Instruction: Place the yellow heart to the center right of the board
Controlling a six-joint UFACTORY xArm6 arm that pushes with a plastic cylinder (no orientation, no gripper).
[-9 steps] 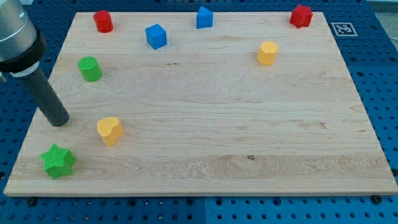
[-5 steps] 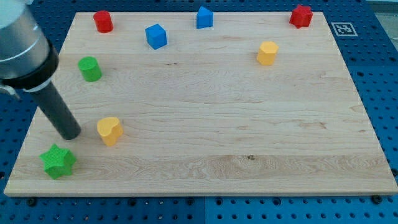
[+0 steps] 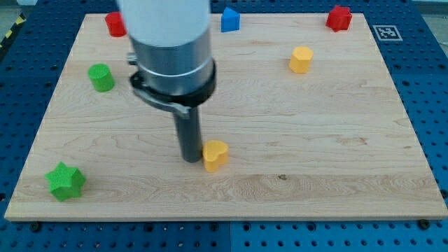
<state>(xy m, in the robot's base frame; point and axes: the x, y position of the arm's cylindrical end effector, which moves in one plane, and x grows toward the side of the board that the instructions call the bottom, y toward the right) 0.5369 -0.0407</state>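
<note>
Left of board centre and a little toward the view's bottom, my tip (image 3: 191,159) sits against the left side of the yellow heart (image 3: 215,154), touching it or all but touching. The end effector is only a plain rod, with nothing on it to open, close or clamp; it can only shove. The heart lies on open wood, with only a short stretch of board (image 3: 336,175) between it and the centre-right spot it must reach.

My worry is the contact line. The tip looks to meet the heart slightly low on its left flank, and a heart has a curved, uneven outline. If I drive straight to the view's right with the push off its middle, I judge it will turn and slide off the rod, probably toward the view's top, leaving me pushing air.

The rod's thick upper body hides the wood behind it, including all of a blue block (image 3: 230,19) near the top edge, so I cannot check everything in that region.

The yellow block (image 3: 301,59) stands up and to the right, well apart from the heart, but close enough to the goal zone that a drift upward could nudge it. The green cylinder (image 3: 101,77), green star (image 3: 64,181) and two red blocks (image 3: 114,23) (image 3: 339,17) are well out of the way.
</note>
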